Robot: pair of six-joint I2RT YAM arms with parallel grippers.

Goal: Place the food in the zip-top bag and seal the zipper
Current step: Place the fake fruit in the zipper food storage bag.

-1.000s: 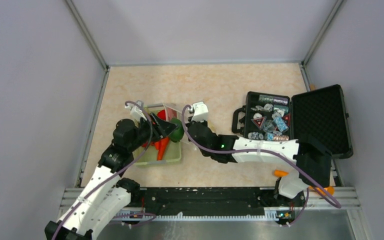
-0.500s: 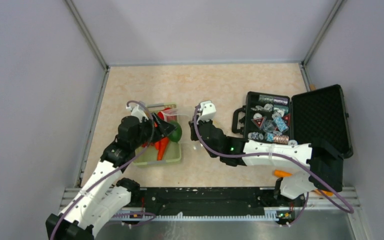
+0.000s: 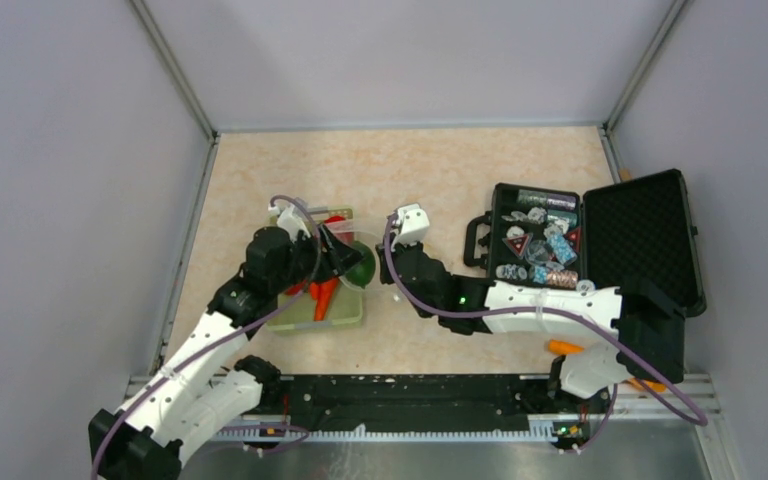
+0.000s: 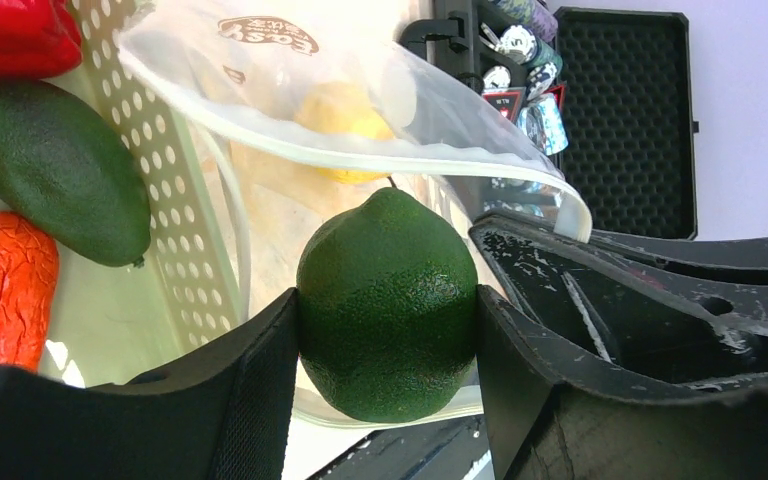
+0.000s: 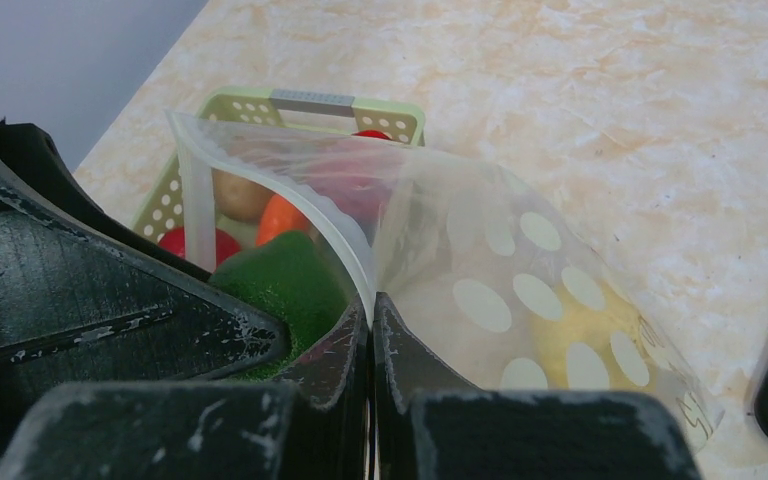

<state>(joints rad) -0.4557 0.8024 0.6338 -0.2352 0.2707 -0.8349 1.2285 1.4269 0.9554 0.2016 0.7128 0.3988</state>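
Note:
My left gripper [image 4: 385, 335] is shut on a dark green avocado [image 4: 385, 300], holding it at the open mouth of the zip-top bag [image 5: 520, 290]. My right gripper [image 5: 371, 305] is shut on the bag's mouth edge, pinching the whitish zipper [image 5: 330, 230] strip and lifting it. A yellow piece [image 5: 580, 335] lies inside the bag. More food stays in the pale green basket [image 4: 175, 200]: a red pepper [image 4: 15, 35], a dark green avocado [image 4: 55, 170], a wrinkled orange piece [image 4: 5, 290] and carrots [image 3: 325, 290]. From above, the two grippers meet just right of the basket [image 3: 345, 318].
An open black case [image 3: 600, 240] of shiny packets stands at the right, its lid lying flat toward the right wall. Grey walls enclose the table on three sides. Bare tabletop [image 3: 410, 170] lies behind the basket.
My left gripper has lowered the avocado a little at the bag's mouth. My right gripper shifted right with the bag edge, then rose a little.

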